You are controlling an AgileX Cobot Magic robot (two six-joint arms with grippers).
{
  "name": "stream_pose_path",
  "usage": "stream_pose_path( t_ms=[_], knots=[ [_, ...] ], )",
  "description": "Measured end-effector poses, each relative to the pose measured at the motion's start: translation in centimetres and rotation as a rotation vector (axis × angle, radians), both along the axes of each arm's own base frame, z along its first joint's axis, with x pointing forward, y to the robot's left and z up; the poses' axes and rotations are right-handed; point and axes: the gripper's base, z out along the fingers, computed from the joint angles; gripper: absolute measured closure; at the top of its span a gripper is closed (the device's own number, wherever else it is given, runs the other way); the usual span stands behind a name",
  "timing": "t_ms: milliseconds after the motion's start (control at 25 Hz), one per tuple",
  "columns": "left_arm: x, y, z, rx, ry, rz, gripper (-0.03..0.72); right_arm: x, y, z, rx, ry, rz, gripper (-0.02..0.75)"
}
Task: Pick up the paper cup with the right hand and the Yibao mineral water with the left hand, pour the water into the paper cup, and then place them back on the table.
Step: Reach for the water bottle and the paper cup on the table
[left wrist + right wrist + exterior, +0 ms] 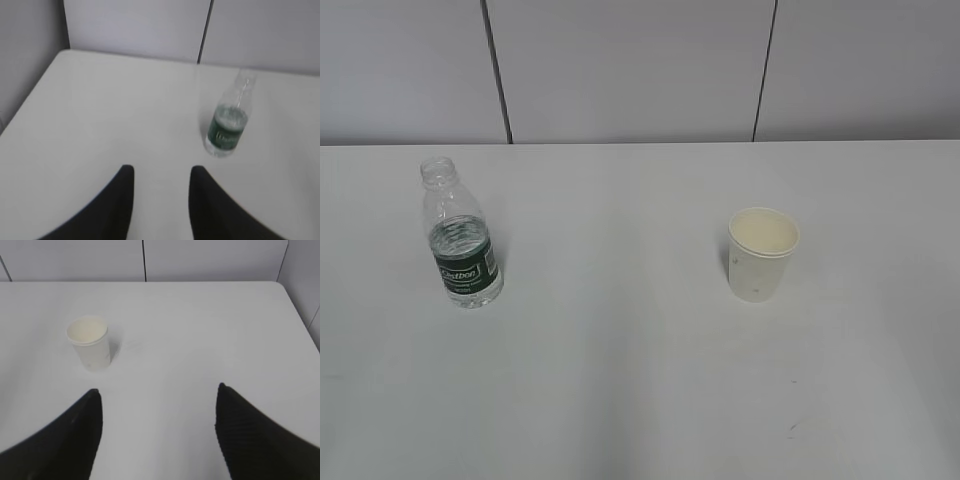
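The Yibao mineral water [460, 245], a clear uncapped bottle with a dark green label, stands upright on the left of the white table [620, 380]. The paper cup [761, 254] stands upright on the right, empty as far as I see. Neither gripper shows in the exterior view. In the left wrist view my left gripper [161, 172] is open and empty, with the bottle [227, 125] ahead and to its right. In the right wrist view my right gripper [157, 392] is wide open and empty, with the cup [90, 342] ahead and to its left.
A grey panelled wall [620, 70] runs behind the table's far edge. The table's left corner edge [30, 100] shows in the left wrist view and its right edge [297, 310] in the right wrist view. A small dark scuff [790, 428] marks the tabletop.
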Motion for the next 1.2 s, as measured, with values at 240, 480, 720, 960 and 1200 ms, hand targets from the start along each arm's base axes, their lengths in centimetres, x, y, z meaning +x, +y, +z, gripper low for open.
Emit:
stream_pose_path(
  t_ms=[240,480,720,960,1200],
  knots=[
    [3.0,-0.2,2.2,0.027,-0.129,-0.03,0.447,4.0,0.0,1.5,-0.001,-0.083,0.003,0.187],
    [7.4,-0.4,3.6,0.028,-0.258,-0.055,0.447,7.9,0.1,2.1,-0.001,-0.156,0.005,0.187],
    [10.9,-0.4,0.1,0.029,-0.308,-0.059,0.447,11.0,0.1,-0.1,-0.001,-0.173,0.008,0.187],
    [12.0,-0.4,-4.2,0.013,-0.317,-0.064,0.447,12.4,0.1,-2.8,0.008,-0.169,0.007,0.186],
    [13.5,-1.2,-5.7,-0.007,-0.279,-0.125,0.447,13.2,0.2,-5.0,0.035,-0.182,0.002,0.187]
  ],
)
